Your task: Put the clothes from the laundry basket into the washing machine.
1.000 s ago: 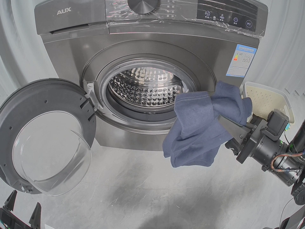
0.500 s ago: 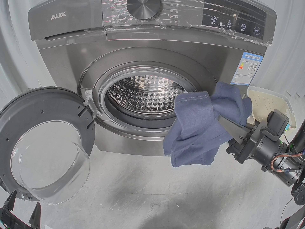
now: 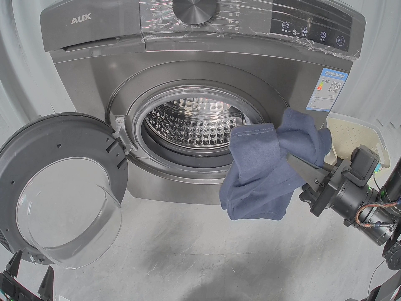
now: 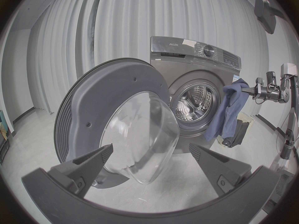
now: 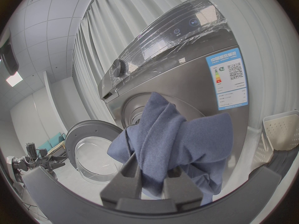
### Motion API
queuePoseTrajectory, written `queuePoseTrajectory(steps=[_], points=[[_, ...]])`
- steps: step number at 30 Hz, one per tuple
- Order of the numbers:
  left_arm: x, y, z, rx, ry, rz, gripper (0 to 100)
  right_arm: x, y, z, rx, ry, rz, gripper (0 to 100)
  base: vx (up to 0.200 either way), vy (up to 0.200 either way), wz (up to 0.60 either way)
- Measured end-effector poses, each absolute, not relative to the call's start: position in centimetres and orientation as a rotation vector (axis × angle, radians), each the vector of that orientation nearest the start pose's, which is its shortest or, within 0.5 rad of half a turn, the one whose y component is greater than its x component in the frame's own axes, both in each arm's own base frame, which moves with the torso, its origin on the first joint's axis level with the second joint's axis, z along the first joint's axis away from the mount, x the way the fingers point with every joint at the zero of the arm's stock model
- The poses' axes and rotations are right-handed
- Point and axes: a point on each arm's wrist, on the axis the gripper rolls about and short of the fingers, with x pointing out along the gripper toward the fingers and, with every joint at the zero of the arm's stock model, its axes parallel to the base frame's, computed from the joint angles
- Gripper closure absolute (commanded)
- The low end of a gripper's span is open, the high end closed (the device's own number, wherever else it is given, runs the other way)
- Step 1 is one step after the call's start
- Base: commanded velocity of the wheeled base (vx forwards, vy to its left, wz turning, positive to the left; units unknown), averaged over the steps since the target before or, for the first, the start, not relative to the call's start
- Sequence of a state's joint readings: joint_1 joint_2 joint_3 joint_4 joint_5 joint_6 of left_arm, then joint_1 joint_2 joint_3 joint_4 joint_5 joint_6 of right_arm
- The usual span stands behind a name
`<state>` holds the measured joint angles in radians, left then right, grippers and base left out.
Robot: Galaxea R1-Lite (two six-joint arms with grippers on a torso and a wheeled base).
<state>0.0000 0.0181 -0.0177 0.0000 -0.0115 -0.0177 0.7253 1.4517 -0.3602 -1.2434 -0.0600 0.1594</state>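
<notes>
Beside the right rim of the round drum opening [image 3: 196, 122], the right pincer [image 3: 293, 160] is holding a bunched dark-blue cotton garment [image 3: 259, 168] in the air. Its two black fingers are closing narrowly on a fold, and the rest is hanging down in front of the grey front-loading washing machine [image 3: 200, 63]. The garment is not yet lying inside the drum. The step in hand appears to be the carry from the cream perforated plastic laundry basket [image 3: 355, 134], which is standing just right of the machine. The next move is probably calling for a push leftward and inward, deep enough that the hanging tail clears the lip before release. The left pincer [image 4: 149, 171] is hanging low near the wide-open round grey door [image 3: 62, 180], spread wide and holding nothing.
</notes>
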Motion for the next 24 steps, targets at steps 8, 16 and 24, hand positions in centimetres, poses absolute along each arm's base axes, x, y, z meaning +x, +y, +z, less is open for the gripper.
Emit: queuePoseTrajectory(steps=[8,16,24], points=[[-2.3,0.0,8.1,-0.017,-0.001,-0.010,0,16.0,14.1,19.2,0.211,-0.086,0.676,100,0.000,0.000,0.00],[-2.3,0.0,8.1,-0.005,0.000,0.000,0,15.8,15.1,18.4,0.199,-0.046,0.704,100,0.000,0.000,0.00],[-2.3,0.0,8.1,-0.006,0.000,0.000,0,16.2,17.8,18.4,0.221,-0.054,0.717,100,0.000,0.000,0.00]])
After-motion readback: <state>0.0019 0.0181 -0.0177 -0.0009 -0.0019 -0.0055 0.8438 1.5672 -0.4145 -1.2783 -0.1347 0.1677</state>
